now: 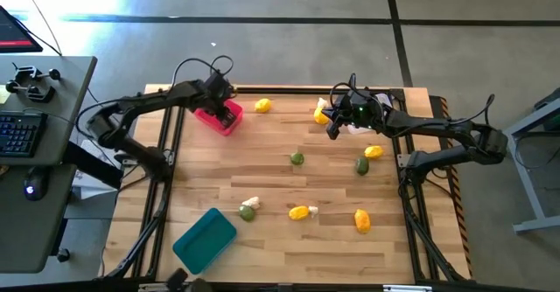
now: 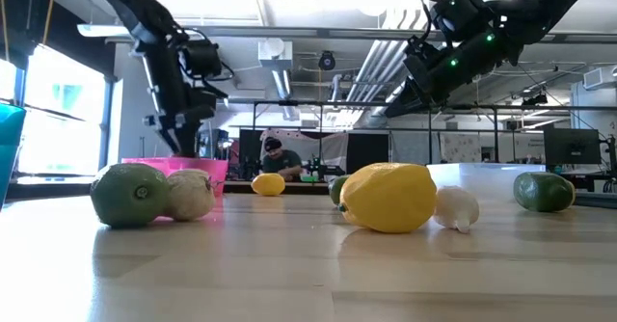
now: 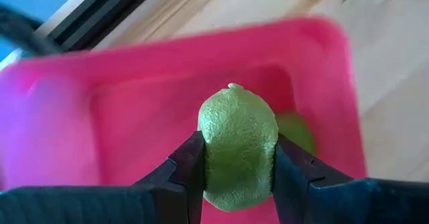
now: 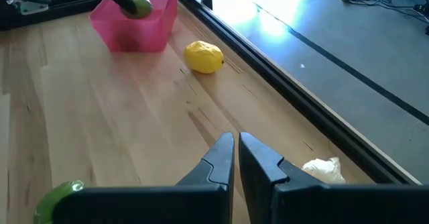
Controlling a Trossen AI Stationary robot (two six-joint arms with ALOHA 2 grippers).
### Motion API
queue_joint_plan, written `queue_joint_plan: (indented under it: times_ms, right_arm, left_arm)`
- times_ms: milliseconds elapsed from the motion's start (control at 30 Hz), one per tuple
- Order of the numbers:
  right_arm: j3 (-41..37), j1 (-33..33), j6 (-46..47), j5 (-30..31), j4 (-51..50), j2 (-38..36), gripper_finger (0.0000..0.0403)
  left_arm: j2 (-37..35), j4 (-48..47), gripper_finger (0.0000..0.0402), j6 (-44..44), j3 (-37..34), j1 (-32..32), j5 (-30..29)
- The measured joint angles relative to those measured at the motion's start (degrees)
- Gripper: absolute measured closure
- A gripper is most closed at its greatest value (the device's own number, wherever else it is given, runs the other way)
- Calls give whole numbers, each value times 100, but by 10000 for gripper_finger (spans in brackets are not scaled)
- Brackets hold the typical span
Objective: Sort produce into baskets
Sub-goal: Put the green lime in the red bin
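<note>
Hovering at the high view's upper left, our left gripper (image 3: 234, 177) clamped a green lime (image 3: 238, 150) directly above the pink basket (image 3: 134, 90); our right gripper (image 4: 236, 158), fingers pinched together and empty, waited upper right.

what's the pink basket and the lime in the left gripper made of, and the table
Pink basket: likely plastic, smooth, slightly translucent walls. Lime held by the left gripper: probably moulded plastic or foam, matte with pebbled skin. Table: wood planks, visible grain, light satin finish.
</note>
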Motion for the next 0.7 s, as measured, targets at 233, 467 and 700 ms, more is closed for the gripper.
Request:
queue_joint_plan:
  times_ms: [233,467,700]
  right_arm:
    - [0,0,-1,2,0,0,390]
    - [0,0,-42,2,0,0,390]
    - [0,0,-42,4,-5,0,390]
  left_arm:
    - [341,341,279,117,0,32,317]
    - [482,315,228,311,0,32,304]
    - [442,574,217,368,-2,32,295]
